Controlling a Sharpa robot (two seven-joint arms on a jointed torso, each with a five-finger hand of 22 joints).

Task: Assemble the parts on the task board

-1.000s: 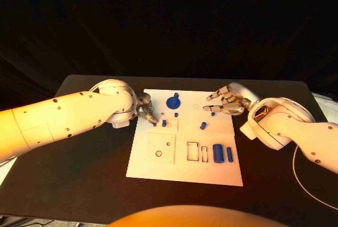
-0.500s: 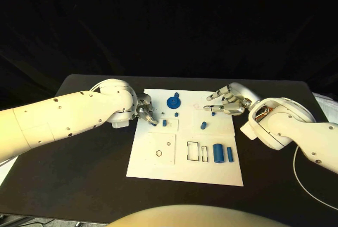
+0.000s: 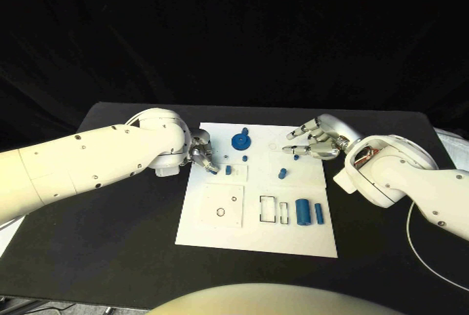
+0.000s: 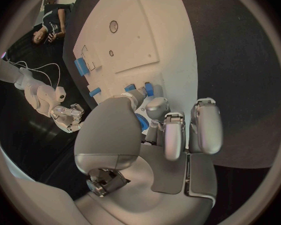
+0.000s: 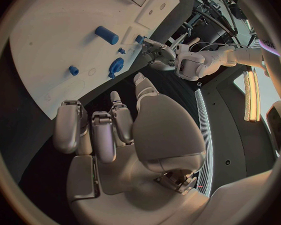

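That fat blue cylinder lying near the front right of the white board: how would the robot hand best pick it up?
Probably from straight above, pinching across the middle of its round sides. The blue cylinder lies flat on the task board, with a thinner blue bar close beside it, so fingers should stay narrow. The right robot hand is nearer.

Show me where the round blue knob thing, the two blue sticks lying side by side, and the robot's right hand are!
round blue knob (image 3: pixel 241 140), head view, on its disc top.
two blue sticks (image 3: pixel 309 213), head view, on the thicker stick's middle.
right hand (image 3: pixel 314 142), head view, on the middle of the hand.
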